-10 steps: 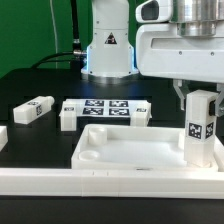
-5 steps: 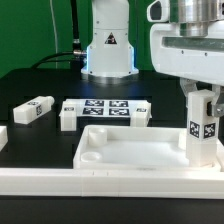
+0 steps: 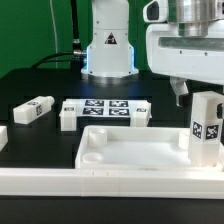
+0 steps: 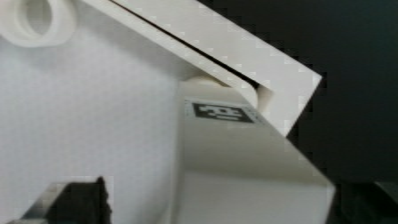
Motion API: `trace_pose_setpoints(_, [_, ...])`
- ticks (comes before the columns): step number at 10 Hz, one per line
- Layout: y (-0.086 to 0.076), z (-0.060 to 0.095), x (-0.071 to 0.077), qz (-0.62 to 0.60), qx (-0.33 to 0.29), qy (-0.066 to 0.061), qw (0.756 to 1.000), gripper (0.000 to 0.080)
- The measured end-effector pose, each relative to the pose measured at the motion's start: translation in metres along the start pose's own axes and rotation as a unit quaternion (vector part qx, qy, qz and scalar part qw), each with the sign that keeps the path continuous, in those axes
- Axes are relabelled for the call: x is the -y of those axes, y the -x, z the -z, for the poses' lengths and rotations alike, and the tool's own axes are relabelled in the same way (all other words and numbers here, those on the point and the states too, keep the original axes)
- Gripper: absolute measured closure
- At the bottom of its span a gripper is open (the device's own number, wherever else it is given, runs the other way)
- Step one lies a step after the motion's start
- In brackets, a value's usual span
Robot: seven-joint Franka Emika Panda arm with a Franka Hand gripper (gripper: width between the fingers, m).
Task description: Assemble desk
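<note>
Hand [image 3: 203, 96] hangs over the top's [image 3: 130, 150] corner at the exterior view's right, fingers apart and clear of the upright leg [image 3: 206, 128] standing there. A second leg [image 3: 33, 110] lies on the worktop [image 3: 40, 85], far left.

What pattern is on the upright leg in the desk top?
A black-and-white square tag on the white leg, clearest in the exterior view.

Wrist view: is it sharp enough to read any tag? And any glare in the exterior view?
Wrist view: soft and grainy, the one tag shows its black-and-white pattern, slightly soft; white parts merge with little contrast. Exterior view: sharper, the tag on the upright leg shows its pattern; no hard glare on the desk top, only soft shading in its recess.
</note>
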State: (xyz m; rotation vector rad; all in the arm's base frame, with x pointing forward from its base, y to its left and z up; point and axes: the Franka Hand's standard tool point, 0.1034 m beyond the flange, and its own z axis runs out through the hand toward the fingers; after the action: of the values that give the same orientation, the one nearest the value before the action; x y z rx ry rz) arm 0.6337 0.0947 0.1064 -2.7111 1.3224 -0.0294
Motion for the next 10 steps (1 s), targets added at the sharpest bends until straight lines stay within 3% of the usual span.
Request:
trace_pose_setpoints(4, [0.0029,-0.0008,0.0017,0.207,-0.003,0.003,0.978,0.0150])
trace_pose_setpoints(10, [0.0068,-0.0023,0.0024,0.450,-0.004,0.014,0.893,0.0150])
